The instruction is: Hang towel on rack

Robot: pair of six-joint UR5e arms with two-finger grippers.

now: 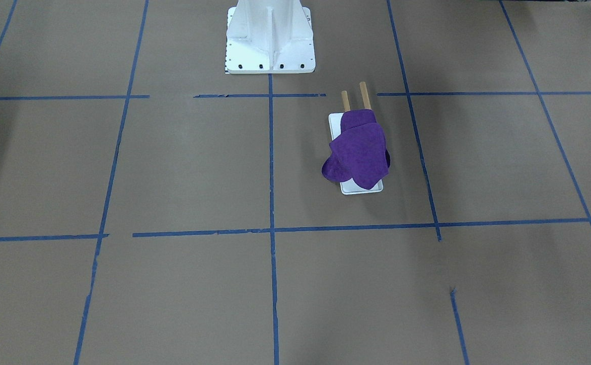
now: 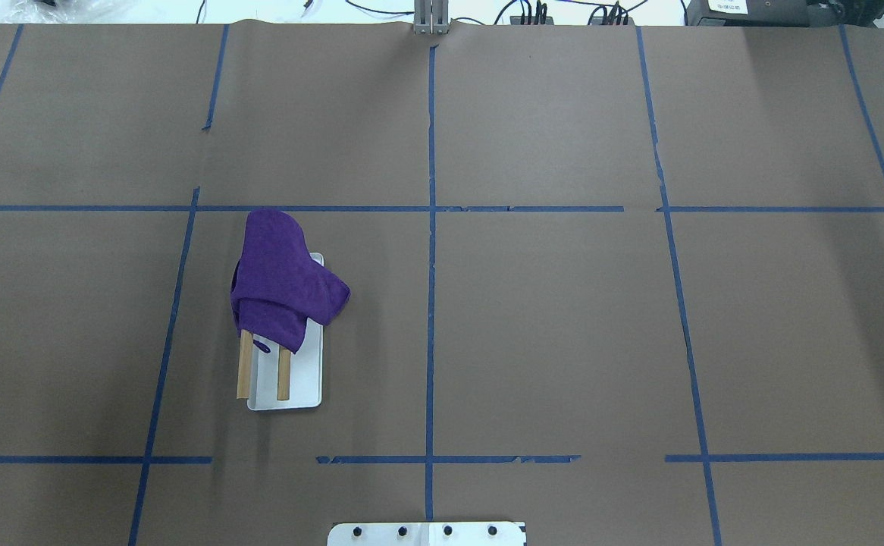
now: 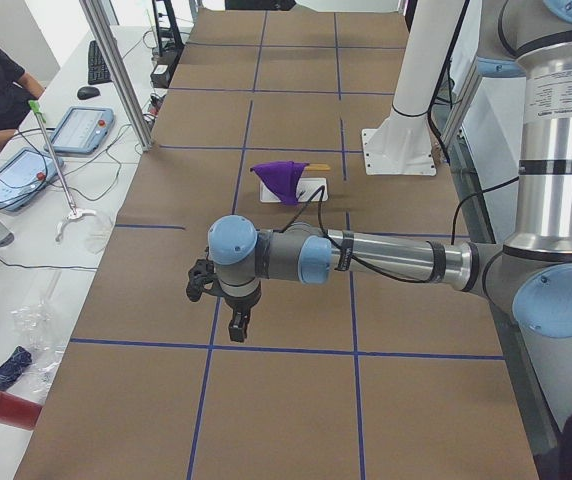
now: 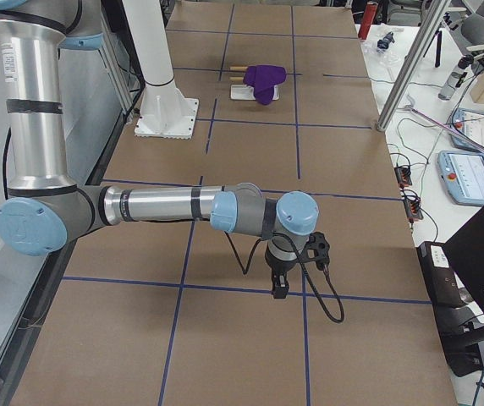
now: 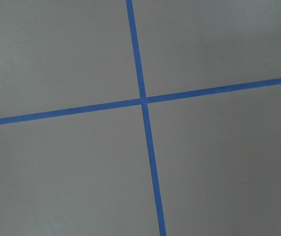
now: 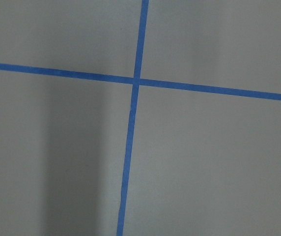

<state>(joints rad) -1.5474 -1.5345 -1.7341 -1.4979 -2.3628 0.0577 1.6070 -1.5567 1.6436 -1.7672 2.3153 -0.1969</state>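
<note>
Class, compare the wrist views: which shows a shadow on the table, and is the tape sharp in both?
Right wrist view: a soft shadow band darkens the table left of the blue tape; left wrist view: evenly lit; tape sharp in both.

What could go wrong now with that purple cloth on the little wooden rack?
1. The towel is bunched at one end of the rods of the rack, with more cloth seemingly on one side, so it might slide off.
2. A fold droops past the white base; anything reaching in to tidy it could snag that fold and perhaps tip the rack.
</note>
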